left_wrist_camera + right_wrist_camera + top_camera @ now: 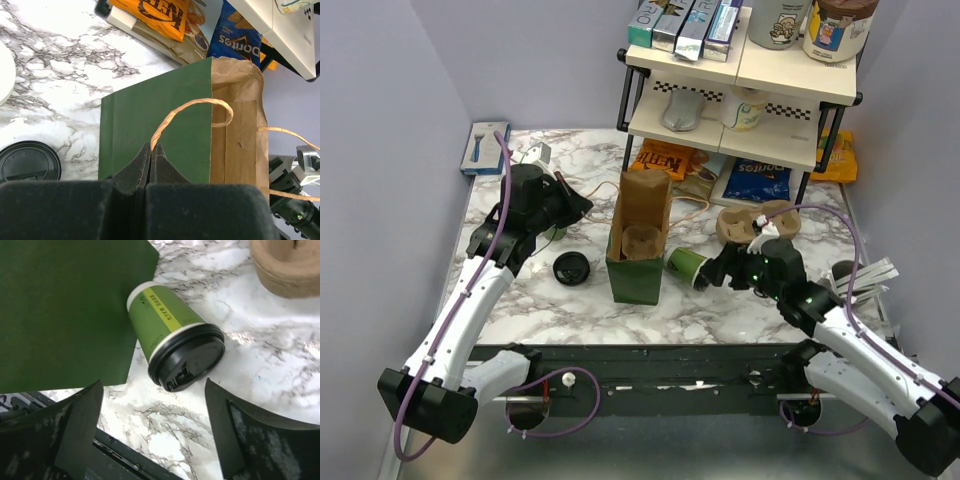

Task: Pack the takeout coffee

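The takeout coffee (pixel 170 325) lies on its side on the marble surface (pixel 260 355). Its black lid (pixel 190 360) is fitted and turned towards the right gripper (pixel 152 392), and its base is touching or just beside the foot of the green paper bag (pixel 60 310). The cup is not held: the right gripper's jaws are spread wide on either side of the lid end, clear of it, a stance suited to a grasp across the cup.

The bag stands upright in the middle of the surface. Its twine handle (pixel 185 112) is pinched in the left gripper (pixel 151 155), whose jaws are closed tight on the cord. By this hold the bag is judged to be steadied and its mouth held open, so that the cup can be lowered in.

Inside the bag a brown pulp cup carrier (pixel 642 240) is seen from above; its wells appear empty, though that is hard to confirm at this size. A second carrier (pixel 745 225) sits on the surface beyond the right gripper, and a loose black lid (pixel 571 268) lies to the left of the bag.
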Robot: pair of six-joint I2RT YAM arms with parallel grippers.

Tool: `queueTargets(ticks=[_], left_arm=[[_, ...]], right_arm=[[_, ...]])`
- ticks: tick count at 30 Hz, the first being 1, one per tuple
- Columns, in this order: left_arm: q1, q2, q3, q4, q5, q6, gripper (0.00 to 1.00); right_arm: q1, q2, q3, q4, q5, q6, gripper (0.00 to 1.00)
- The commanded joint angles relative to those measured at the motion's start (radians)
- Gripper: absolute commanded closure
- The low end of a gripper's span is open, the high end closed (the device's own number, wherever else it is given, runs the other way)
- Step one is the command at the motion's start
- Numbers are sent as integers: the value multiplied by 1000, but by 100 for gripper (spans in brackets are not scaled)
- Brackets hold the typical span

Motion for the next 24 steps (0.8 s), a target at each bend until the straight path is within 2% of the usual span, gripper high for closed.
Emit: queueTargets(ticks=[1, 8, 9, 17, 24], left_arm=[[4, 3, -6, 18, 39, -7, 100], [4, -5, -9, 18, 23, -7, 100], [4, -7, -9, 18, 23, -7, 100], [4, -2, -11, 23, 25, -7, 100], [4, -5, -12, 23, 29, -6, 100]], right_arm=[[41, 68, -10, 114, -28, -88, 19], [94, 160, -7, 118, 52, -133, 30], [99, 166, -8, 107, 57, -121, 36], [97, 171, -10, 72, 207, -56, 41], [96, 177, 16, -29, 350, 135, 44]])
